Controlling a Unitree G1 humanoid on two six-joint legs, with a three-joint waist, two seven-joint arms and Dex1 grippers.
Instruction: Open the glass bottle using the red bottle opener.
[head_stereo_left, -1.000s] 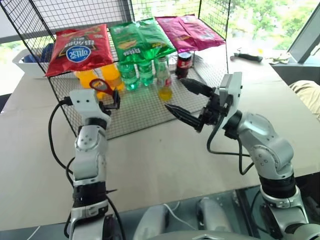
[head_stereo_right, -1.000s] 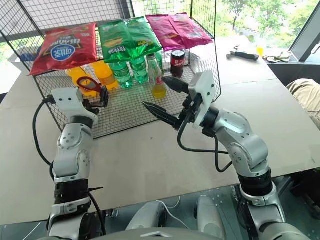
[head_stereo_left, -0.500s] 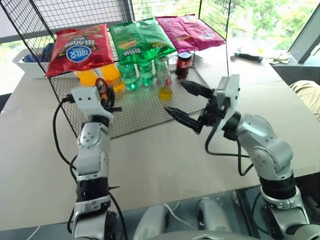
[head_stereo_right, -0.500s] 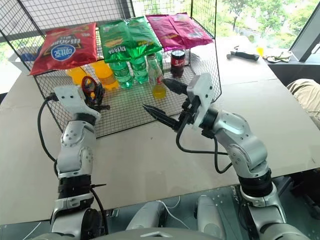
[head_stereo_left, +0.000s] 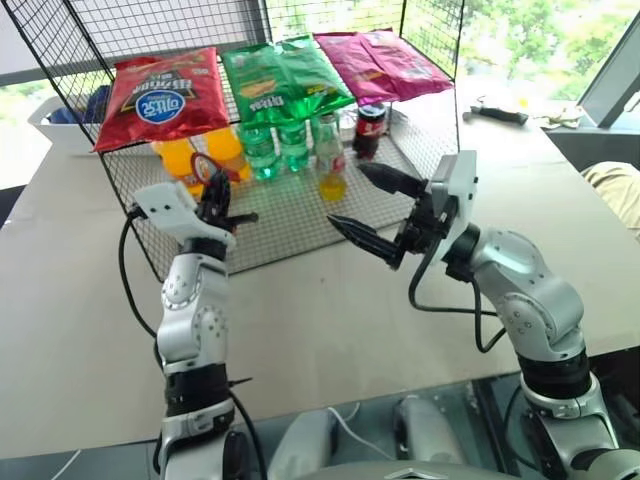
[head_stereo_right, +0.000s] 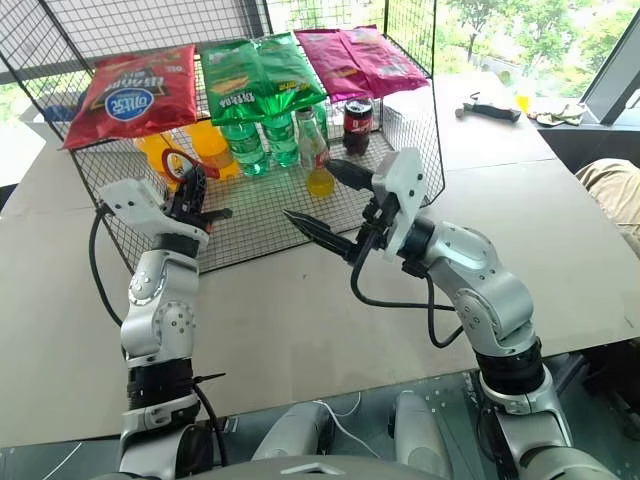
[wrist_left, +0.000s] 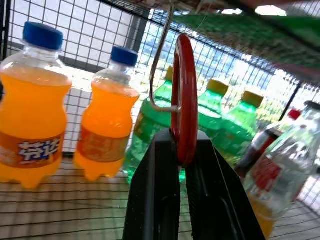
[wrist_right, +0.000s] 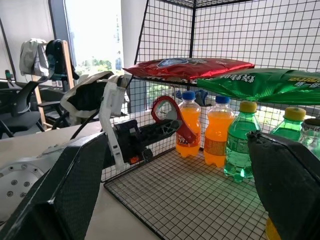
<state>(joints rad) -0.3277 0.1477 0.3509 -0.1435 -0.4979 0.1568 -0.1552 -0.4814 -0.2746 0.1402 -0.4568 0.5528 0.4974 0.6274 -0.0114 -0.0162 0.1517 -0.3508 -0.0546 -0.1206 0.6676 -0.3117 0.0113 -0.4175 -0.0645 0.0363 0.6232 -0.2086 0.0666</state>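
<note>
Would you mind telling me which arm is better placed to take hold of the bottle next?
The right. Its end effector is open and empty, just in front of the bottle, while the left end effector is shut on the opener.

The nearest orange soda bottle, just beside the left claw, carries white Chinese characters on its orange label band, seemingly "芬达". The red chip bag above that claw shows a blue-and-white oval logo and the green chip bag a white logo, both too small to read. The label band on the glass bottle beside the claw is blurred.
</note>
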